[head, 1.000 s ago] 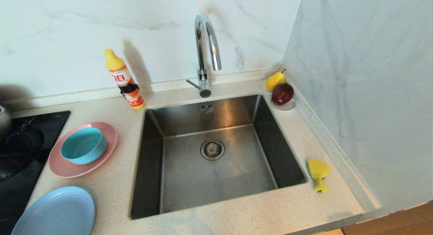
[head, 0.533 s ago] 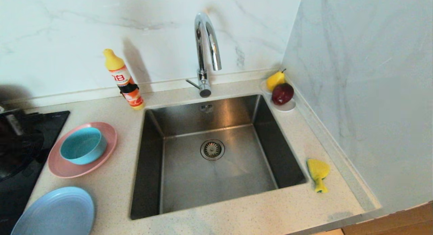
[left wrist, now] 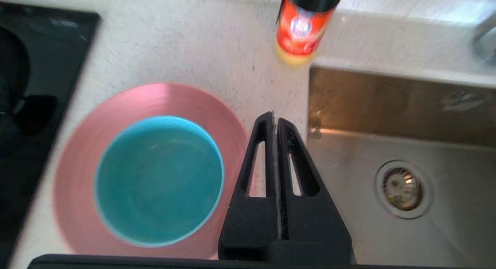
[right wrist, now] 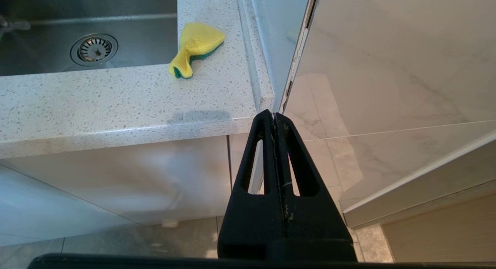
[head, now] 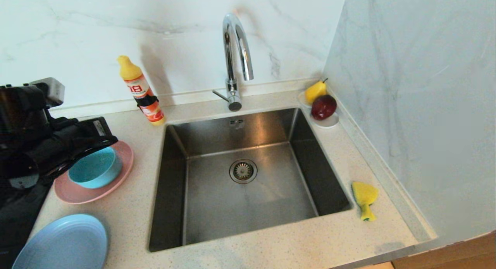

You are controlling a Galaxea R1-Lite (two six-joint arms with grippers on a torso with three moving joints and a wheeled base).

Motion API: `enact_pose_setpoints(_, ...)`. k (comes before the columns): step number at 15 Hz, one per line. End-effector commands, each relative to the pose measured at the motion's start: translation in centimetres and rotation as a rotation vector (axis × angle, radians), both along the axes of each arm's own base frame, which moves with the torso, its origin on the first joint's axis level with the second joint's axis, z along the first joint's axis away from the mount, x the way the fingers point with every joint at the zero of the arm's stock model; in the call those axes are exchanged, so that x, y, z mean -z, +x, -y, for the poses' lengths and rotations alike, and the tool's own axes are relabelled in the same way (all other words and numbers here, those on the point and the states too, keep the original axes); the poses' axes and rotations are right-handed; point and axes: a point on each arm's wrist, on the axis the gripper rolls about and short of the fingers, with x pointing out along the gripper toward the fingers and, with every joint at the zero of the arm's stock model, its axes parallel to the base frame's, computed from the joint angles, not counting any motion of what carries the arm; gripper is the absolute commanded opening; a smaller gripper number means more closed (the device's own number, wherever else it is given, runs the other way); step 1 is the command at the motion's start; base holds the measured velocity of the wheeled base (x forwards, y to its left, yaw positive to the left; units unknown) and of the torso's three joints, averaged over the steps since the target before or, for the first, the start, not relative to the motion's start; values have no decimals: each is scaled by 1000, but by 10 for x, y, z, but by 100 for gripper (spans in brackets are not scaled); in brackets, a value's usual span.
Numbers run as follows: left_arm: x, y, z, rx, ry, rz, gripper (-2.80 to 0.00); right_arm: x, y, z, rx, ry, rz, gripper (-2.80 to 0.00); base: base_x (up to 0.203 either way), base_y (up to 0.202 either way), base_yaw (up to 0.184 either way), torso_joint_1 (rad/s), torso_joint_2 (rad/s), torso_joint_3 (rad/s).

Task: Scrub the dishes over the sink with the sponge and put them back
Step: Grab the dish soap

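Note:
A teal bowl (head: 93, 168) (left wrist: 159, 180) sits on the pink plate (head: 77, 193) (left wrist: 77, 164), left of the steel sink (head: 217, 207) (left wrist: 387, 106). The light-blue plate (head: 62, 242) lies at the counter's front left. My left gripper (head: 110, 139) (left wrist: 274, 116) hovers shut and empty above the pink plate's sink-side rim, beside the bowl. The yellow sponge (head: 364, 197) (right wrist: 195, 46) lies on the counter right of the sink. My right gripper (right wrist: 274, 116) is parked shut beyond the counter's front edge and does not show in the head view.
An orange detergent bottle (head: 141, 90) (left wrist: 304, 21) stands behind the plates. The chrome tap (head: 234, 48) arches over the sink's back. A white saucer (head: 329, 123) holds a pear (head: 314, 91) and a red apple (head: 323, 107). A black cooktop (head: 15, 207) lies far left. A wall bounds the right.
My left arm has swung in from the left edge, over the cooktop, to above the bowl and pink plate. Dishes and sponge have not moved.

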Motion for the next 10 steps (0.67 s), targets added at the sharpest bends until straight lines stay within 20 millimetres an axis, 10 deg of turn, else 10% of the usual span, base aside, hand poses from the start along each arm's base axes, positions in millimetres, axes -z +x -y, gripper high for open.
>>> enact_pose_setpoints(1,25,16,0,0,1,-46,0,0,0,0,-1,-1,1,-280,0,0,0,0,0,0)
enact_pose_setpoints(10,66,41,0,12,13,49,0,0,0,0,-1,-1,1,-280,0,0,0,0,0,0)
